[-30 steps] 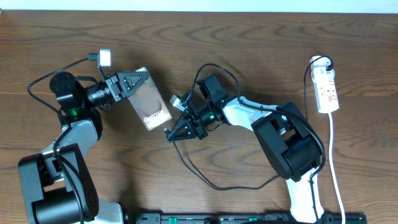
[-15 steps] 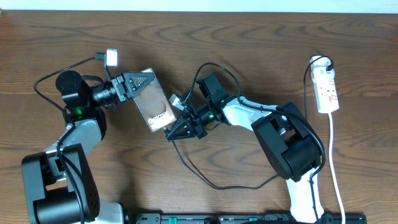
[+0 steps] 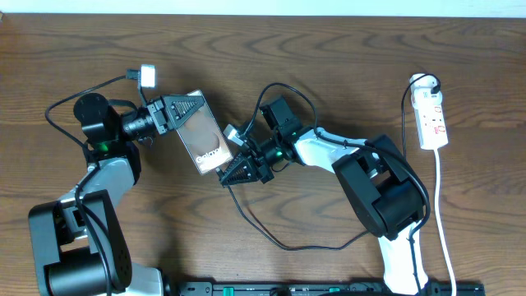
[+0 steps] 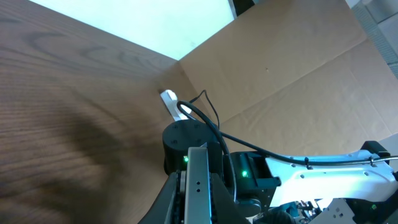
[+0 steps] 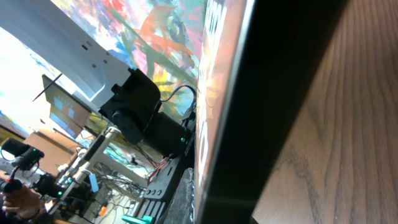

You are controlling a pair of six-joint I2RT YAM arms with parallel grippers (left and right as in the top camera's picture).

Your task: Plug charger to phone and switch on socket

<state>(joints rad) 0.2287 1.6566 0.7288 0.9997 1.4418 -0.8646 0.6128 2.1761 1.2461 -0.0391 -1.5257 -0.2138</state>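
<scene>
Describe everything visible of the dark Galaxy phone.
The dark brown-black flat rectangular phone bears white "Galaxy" lettering near its lower end and a pale patch above. It is slanted, upper-left to lower-right; whether it touches the table is unclear. Fingers of the left gripper clamp its upper end; the right gripper sits just beside its lower corner.

The table (image 3: 329,49) is dark brown wood with wavy grain, smooth and a little dull. The phone (image 3: 205,144) has a shiny dark back. The socket (image 3: 432,119) is smooth white plastic. The charger (image 3: 288,247) is a thin, dull black, rubbery cable.
</scene>
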